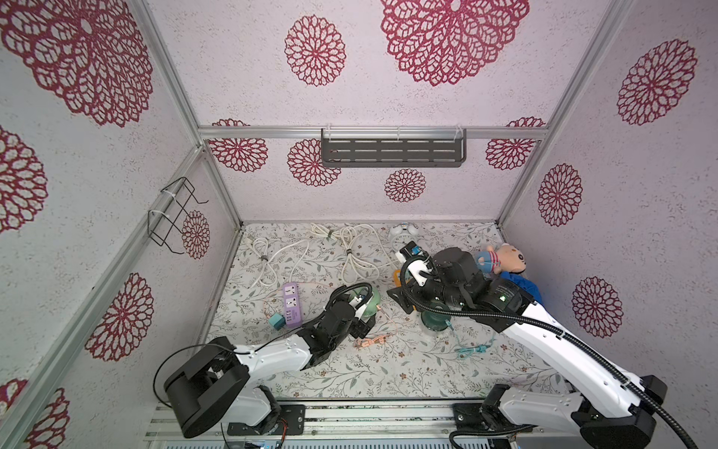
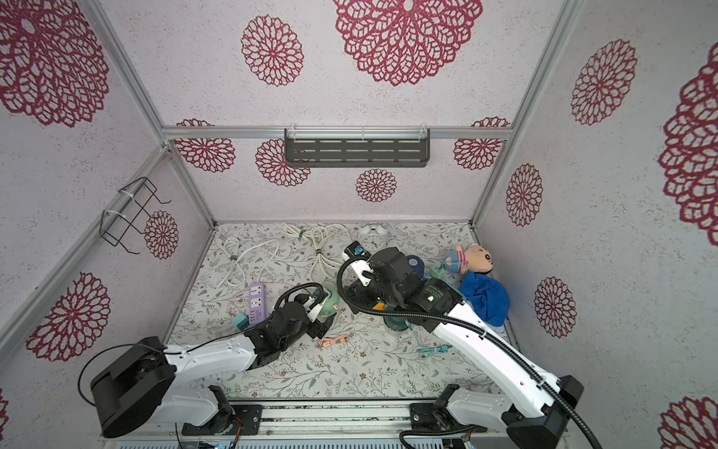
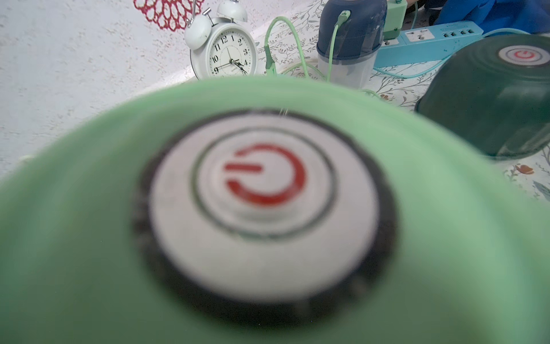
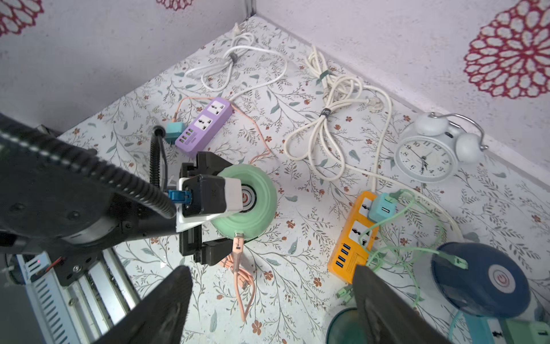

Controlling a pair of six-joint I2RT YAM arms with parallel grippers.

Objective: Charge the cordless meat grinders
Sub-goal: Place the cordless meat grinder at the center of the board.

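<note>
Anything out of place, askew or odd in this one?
Yes: a plush doll lies beside a crumpled blue cloth near the wall on the robot's right, both unrelated to charging. Nothing looks spilled or damaged.

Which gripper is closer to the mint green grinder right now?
Left. The left gripper straddles the mint green grinder, a jaw on each side; the right gripper hangs open farther off, by the dark green grinder.

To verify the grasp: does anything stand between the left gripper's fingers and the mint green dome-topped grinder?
Nothing visible does. The fingers of the left gripper flank the mint green dome-topped grinder, against its sides. The pink cable plug enters it beside one finger, not between.
</note>
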